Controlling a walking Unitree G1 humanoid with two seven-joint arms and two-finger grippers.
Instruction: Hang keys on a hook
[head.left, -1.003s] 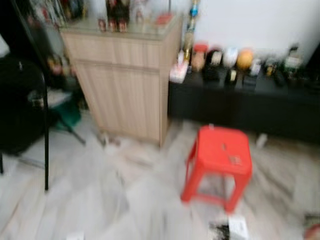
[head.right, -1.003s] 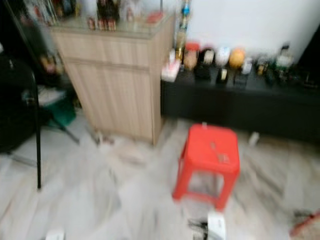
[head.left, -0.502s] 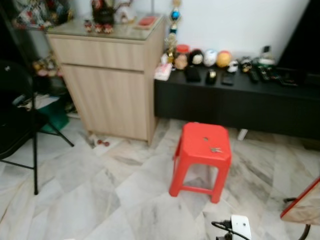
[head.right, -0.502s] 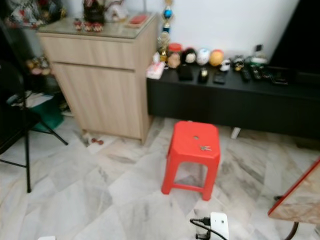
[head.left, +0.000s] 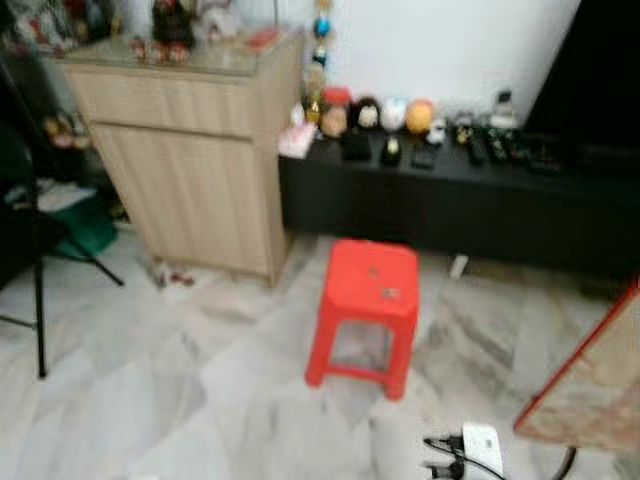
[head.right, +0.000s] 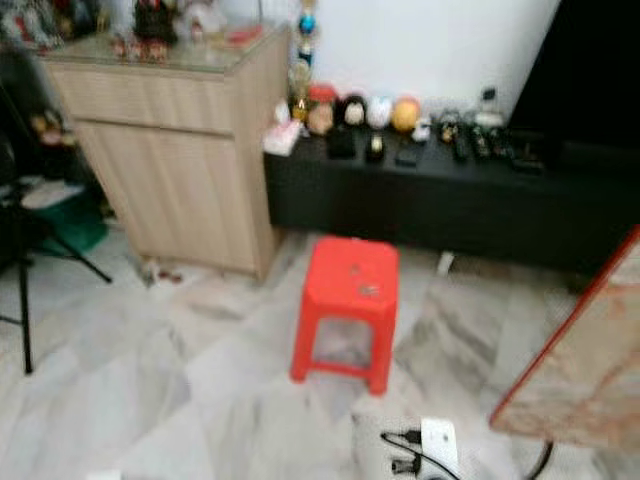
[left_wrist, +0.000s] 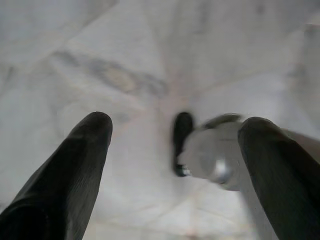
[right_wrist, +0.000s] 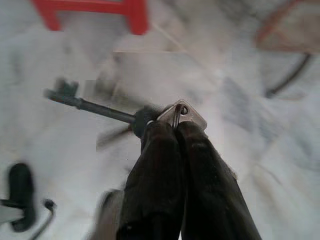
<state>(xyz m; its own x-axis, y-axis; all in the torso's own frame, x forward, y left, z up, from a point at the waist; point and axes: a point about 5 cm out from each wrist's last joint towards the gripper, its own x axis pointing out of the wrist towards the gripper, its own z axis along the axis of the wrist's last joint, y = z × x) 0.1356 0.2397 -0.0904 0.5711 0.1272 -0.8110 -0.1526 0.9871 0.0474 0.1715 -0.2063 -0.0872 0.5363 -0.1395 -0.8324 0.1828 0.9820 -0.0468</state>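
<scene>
Marble floor (head.left: 150, 400) lies under a red plastic stool (head.left: 365, 315). Right claw (right_wrist: 175, 125) pinches a long dark key (right_wrist: 95, 107) on a metal ring; left claw (left_wrist: 172, 150) hangs spread.

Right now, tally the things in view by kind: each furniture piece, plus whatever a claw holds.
Red stool: 1
Wooden cabinet: 1
Black low bench: 1
Black folding chair: 1
Red-edged table: 1
Keys, pinched in the right claw: 1 bunch
Total: 6
</scene>
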